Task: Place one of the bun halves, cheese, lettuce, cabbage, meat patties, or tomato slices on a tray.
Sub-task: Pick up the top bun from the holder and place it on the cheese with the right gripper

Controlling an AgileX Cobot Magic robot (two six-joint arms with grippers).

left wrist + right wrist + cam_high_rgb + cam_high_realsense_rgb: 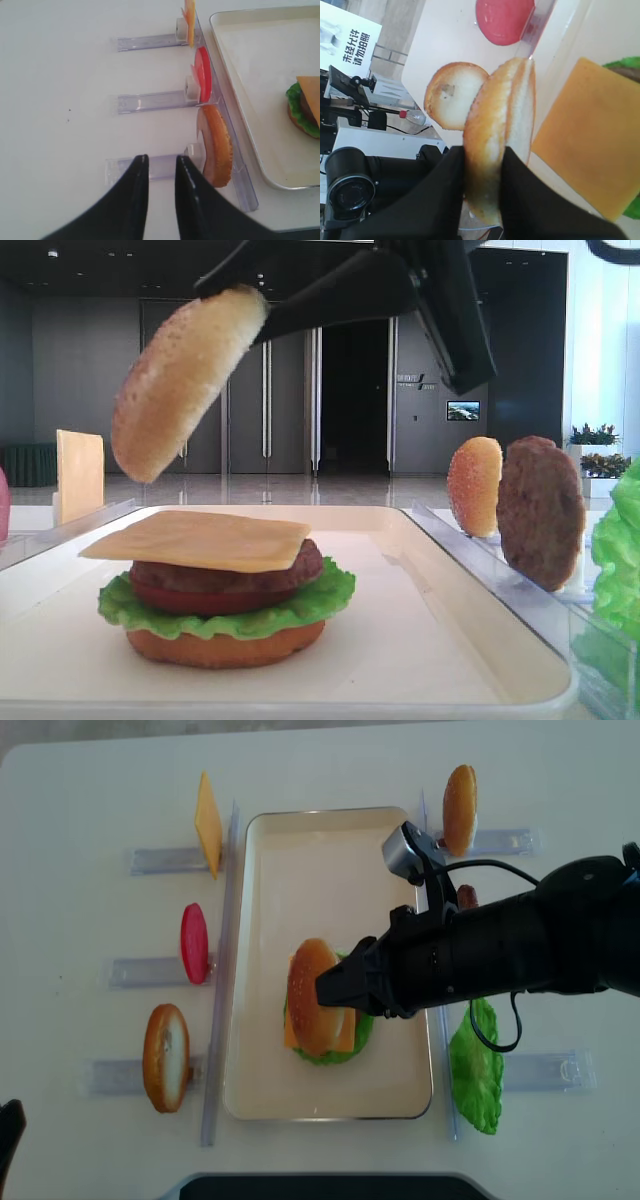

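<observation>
**Caller:** Talk me through it, what have you got up there?

**Me:** My right gripper (482, 192) is clamped on the top bun (183, 382), black fingers (445, 185) pressed against the domed crust on one side and the pale flat underside on the other. I'm holding it tilted, almost on edge, in the air above the stack and not touching it.

**Caller:** And the stack itself?

**Me:** It sits on the cream tray (262, 930), toward the near half. From the bottom: the darker bottom bun (225, 645), ruffled lettuce (225, 608), a tomato slice (185, 597), a meat patty (225, 572), and a square cheese slice (200, 538) on top, lying slightly askew with its corners overhanging.

**Caller:** Your other side?

**Me:** My left gripper (159, 167) is closed on nothing, its tips nearly meeting. It hovers over the bare white table (60, 75), pointing at the clear rack (150, 167) that holds a spare bun half (217, 145) upright on edge.

**Caller:** Anything else standing in those racks?

**Me:** To the left of the tray, a spare tomato slice (194, 942) and a spare cheese slice (208, 820), each on edge in its own holder. To the right, another bun half (460, 808) standing up at the far end, a spare patty (541, 510) upright beside it, and a loose lettuce leaf (478, 1070) by the tray's near right corner.
</observation>
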